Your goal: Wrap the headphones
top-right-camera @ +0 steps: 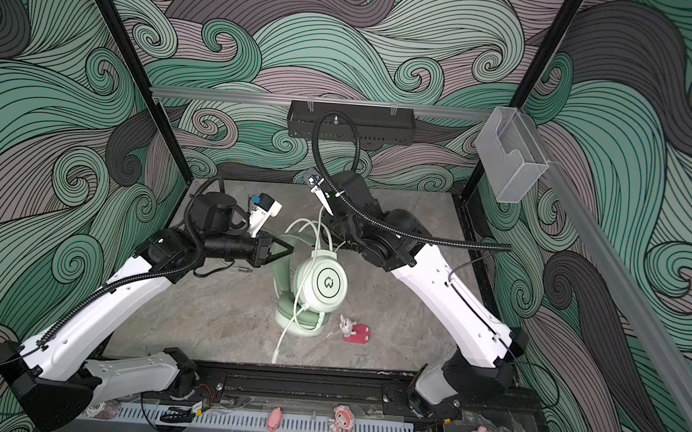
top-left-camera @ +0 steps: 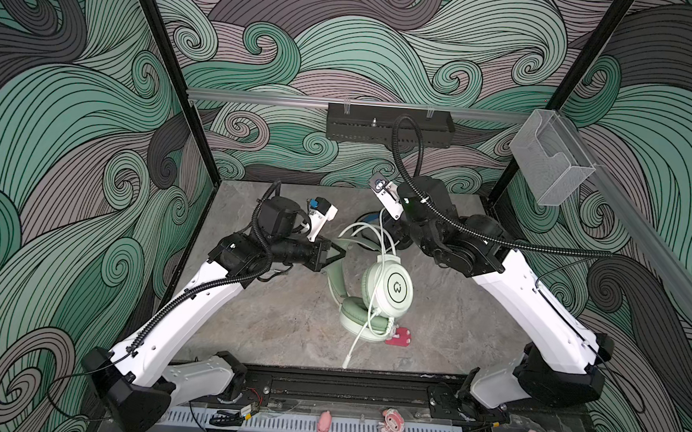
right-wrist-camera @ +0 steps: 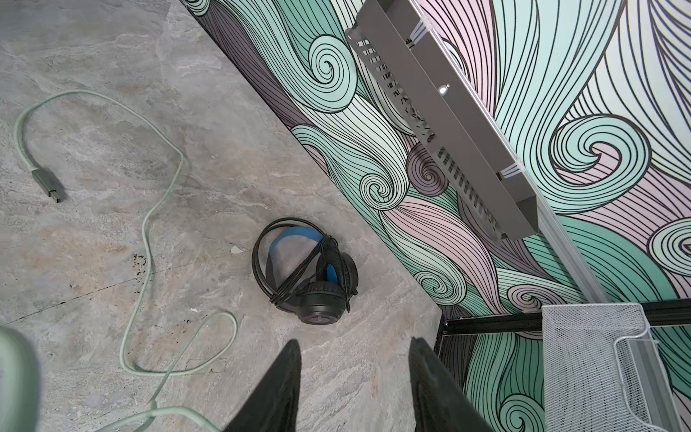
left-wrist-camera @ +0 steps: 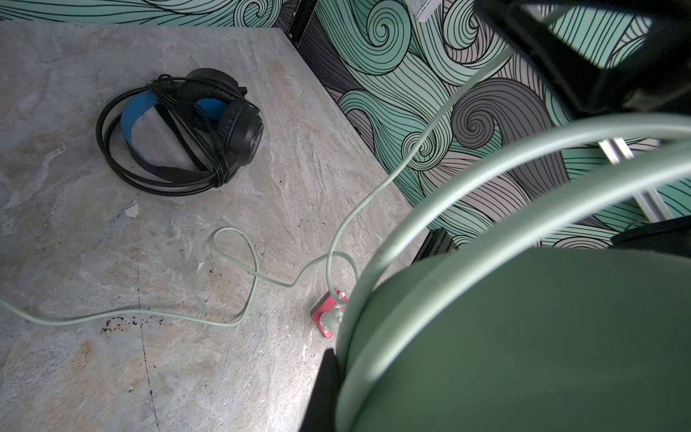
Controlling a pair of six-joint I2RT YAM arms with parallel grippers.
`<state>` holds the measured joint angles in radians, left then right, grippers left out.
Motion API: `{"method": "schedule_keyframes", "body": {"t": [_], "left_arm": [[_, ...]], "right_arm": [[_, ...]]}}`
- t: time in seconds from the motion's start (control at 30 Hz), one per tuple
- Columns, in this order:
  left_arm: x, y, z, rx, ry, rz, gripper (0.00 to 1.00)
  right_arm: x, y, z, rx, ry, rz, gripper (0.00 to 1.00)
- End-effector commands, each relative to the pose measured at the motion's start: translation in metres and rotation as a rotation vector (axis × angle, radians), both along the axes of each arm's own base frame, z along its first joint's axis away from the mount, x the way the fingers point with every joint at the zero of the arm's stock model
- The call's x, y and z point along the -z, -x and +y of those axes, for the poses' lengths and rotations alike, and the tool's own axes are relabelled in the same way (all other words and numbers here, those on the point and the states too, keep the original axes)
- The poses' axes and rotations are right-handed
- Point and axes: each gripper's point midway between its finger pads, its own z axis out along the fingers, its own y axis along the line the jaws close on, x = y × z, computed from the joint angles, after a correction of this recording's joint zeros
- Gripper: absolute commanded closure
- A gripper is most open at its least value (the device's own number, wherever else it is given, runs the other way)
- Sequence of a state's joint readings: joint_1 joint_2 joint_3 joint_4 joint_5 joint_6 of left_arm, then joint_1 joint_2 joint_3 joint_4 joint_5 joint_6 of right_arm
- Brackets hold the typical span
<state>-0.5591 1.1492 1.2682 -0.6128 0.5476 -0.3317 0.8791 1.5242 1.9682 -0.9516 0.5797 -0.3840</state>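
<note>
I am clamping my left claw (top-left-camera: pixel 341 253) on the mint headset (top-left-camera: pixel 389 289) above the table (top-left-camera: pixel 286 325), my right claw (right-wrist-camera: pixel 355 385) gaping empty, while the black headset (left-wrist-camera: pixel 179 131) is lying wrapped behind and the mint cable (left-wrist-camera: pixel 131 310) is trailing unwound.

Centre: mint-green headset (top-left-camera: pixel 389 289) hangs from the left gripper above the middle of the surface (top-left-camera: pixel 269 328), between both arms.
Cable: its whitish cable (right-wrist-camera: pixel 149 224) sprawls in loose loops, USB plug (right-wrist-camera: pixel 48 185) lying flat.
Back: black headset (right-wrist-camera: pixel 306 276) lies near the wall; open stone runs from it to the parted right pincer (right-wrist-camera: pixel 355 385).
Front: pink toy figure (top-left-camera: pixel 398 336) sits on the surface, lower than the earcups.
Open room: front-left and right flank of the surface.
</note>
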Motion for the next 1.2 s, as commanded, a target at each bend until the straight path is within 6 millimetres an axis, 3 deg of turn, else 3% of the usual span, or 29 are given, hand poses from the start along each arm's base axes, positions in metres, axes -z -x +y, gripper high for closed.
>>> {"method": "schedule_keyframes", "body": {"t": [0.0, 0.47, 0.73, 0.97, 1.17], "left_arm": [[-0.04, 0.013, -0.006, 0.048, 0.122, -0.06, 1.0], [-0.086, 0.014, -0.011, 0.04, 0.279, -0.097, 1.0], [-0.122, 0.011, -0.009, 0.007, 0.383, -0.137, 1.0], [-0.14, 0.006, -0.003, -0.05, 0.428, -0.161, 1.0], [-0.161, 0.004, 0.004, -0.099, 0.479, -0.19, 1.0]], "right_arm": [[-0.005, 0.003, -0.012, 0.025, -0.059, 0.013, 0.52], [0.001, 0.01, 0.001, -0.054, -0.169, 0.097, 0.36], [-0.001, 0.013, -0.002, -0.085, -0.324, 0.134, 0.28], [-0.003, 0.021, 0.011, -0.173, -0.445, 0.155, 0.23], [0.001, 0.025, 0.021, -0.245, -0.605, 0.18, 0.1]]}}
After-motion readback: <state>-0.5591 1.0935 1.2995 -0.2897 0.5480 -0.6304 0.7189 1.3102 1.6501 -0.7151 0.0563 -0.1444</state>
